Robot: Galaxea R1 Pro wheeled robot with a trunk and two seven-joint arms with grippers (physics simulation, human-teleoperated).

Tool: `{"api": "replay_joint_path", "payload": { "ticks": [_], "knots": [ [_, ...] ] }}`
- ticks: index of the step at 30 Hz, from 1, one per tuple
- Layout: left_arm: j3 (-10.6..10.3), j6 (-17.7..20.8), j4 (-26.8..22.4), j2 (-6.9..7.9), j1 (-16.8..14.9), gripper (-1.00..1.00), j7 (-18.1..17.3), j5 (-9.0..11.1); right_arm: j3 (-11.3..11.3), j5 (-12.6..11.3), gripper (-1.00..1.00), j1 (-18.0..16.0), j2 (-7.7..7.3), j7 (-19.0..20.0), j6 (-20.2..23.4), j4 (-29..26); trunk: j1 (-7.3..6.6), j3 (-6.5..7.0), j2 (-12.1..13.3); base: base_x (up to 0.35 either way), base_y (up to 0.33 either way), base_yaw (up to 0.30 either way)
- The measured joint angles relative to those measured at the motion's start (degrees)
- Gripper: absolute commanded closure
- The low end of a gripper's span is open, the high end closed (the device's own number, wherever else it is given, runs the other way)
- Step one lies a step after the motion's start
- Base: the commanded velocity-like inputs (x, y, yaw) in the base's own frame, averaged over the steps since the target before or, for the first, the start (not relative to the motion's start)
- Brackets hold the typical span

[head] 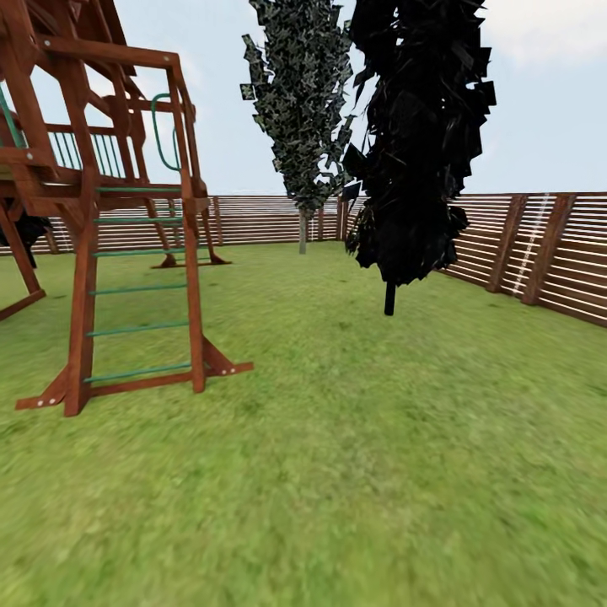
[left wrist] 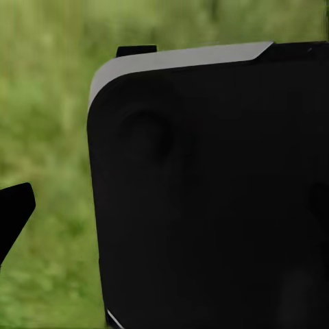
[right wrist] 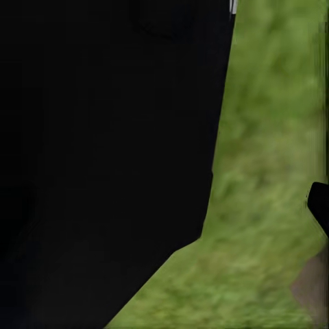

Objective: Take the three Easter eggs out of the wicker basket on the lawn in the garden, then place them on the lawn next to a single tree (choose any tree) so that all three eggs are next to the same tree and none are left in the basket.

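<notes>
the lawn point(head: 354, 438) — flat green grass — bears a wooden play frame point(head: 110, 253) and two trees.

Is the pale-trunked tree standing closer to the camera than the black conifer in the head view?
No. The tree stands back by the fence, while the black conifer stands nearer on the lawn.
</notes>
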Motion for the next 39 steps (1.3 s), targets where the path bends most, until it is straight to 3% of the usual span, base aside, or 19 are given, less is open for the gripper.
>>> {"api": "replay_joint_path", "payload": {
  "ticks": [39],
  "knots": [
    [-0.1, 0.0, 0.3, -0.26, 0.0, -1.00, 0.0, 0.0, 0.0, 0.0, -1.00, 0.0, 0.01, 0.0, 0.0, 0.0, 0.00, 0.00, 0.0, 0.312, -0.109, 0.008]
  ]
}}
